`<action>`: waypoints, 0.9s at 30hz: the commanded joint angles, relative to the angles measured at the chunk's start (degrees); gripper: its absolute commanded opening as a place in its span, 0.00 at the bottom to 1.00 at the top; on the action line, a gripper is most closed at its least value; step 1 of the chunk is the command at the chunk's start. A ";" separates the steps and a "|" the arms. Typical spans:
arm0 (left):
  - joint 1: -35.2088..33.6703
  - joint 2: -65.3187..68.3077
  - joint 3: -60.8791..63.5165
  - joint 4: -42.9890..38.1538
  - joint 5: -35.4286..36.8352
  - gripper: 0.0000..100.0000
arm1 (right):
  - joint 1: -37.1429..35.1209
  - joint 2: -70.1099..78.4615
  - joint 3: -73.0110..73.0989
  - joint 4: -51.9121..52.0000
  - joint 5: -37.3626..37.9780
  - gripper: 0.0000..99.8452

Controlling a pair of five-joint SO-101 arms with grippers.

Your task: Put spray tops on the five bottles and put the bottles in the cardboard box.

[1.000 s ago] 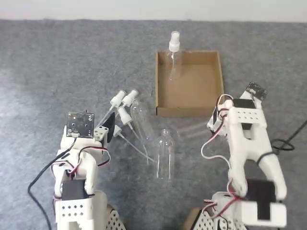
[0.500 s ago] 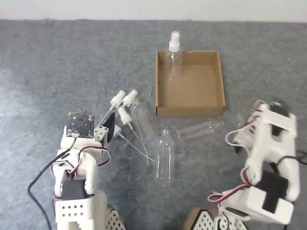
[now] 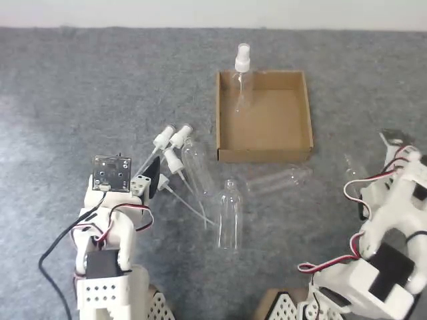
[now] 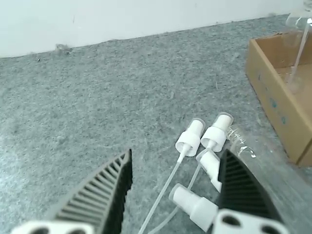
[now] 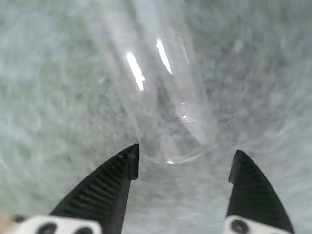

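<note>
My right gripper (image 5: 186, 151) stood spread, and my left gripper (image 4: 177, 156) gaped too. The brown cardboard box (image 3: 263, 155) sat at twelve o'clock, with a capped clear bottle (image 3: 241, 87) upright in its eleven o'clock corner. An uncapped clear plastic bottle (image 5: 165, 97) met the right tips, and white spray tops (image 4: 189, 142) lay before the left.

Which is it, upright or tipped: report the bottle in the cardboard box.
Upright. The bottle stands in a corner of the cardboard box, its white spray top rising above the rim.
</note>
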 commanded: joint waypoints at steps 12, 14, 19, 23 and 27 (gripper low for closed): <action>-0.26 0.44 -11.47 12.66 -2.55 0.26 | -13.49 -9.71 -15.30 6.90 10.73 0.28; -0.26 0.44 -14.20 15.21 -2.55 0.26 | -14.64 -6.11 -16.62 6.90 10.73 0.33; 0.18 0.53 -14.90 17.67 -0.26 0.26 | -15.43 6.29 -23.47 6.81 10.64 0.36; 0.18 0.44 -11.65 17.76 -0.26 0.26 | -15.69 15.60 -29.63 6.90 10.73 0.34; 0.09 0.00 -8.40 16.18 -0.44 0.26 | -17.10 22.02 -30.86 6.81 10.64 0.29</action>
